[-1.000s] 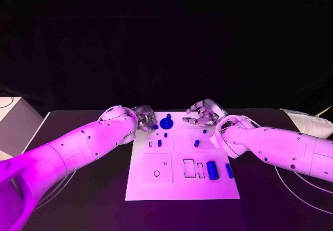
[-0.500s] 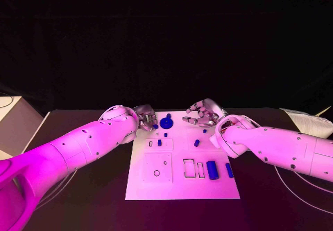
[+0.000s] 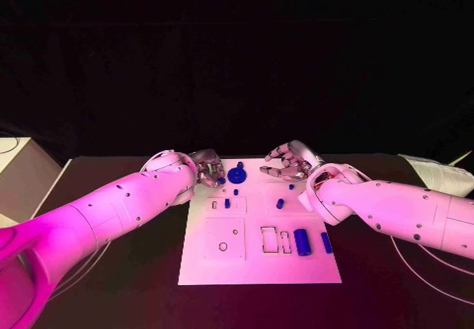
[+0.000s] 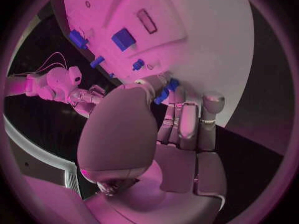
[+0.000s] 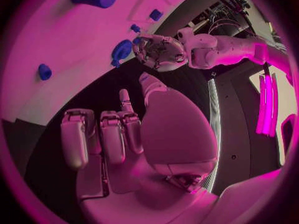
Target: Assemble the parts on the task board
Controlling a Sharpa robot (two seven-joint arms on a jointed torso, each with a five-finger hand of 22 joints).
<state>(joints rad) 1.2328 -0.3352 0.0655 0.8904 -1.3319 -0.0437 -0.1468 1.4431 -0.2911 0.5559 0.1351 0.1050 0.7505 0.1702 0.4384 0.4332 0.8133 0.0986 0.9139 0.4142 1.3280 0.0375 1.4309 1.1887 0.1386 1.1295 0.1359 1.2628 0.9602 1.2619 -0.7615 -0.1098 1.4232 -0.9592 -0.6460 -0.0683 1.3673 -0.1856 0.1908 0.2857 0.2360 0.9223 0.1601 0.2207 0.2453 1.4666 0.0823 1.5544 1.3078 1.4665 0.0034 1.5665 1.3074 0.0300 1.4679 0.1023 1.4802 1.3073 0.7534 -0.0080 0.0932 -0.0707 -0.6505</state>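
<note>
The task board is a flat, matte white rectangular plate lying in the middle of the dark counter, its surface cut with shallow rectangular and round recesses. Small glossy blue parts are spread over it: a rounded knob-like part at the far edge, a short peg and another small peg around the middle, and nearer the robot a stubby blue cylinder with a slimmer blue bar just beside it.

The left hand, silver and metallic at the end of a smooth white arm, sits at the board's far left corner. In the left wrist view its fingers are drawn together and a small blue part is pinched at their tips, just over the board's edge.

The right hand hovers over the board's far right corner. In the right wrist view its fingers are curled part-way with gaps between them, and nothing is held in them. The two hands are near each other, with the knob-like part between them.
</note>
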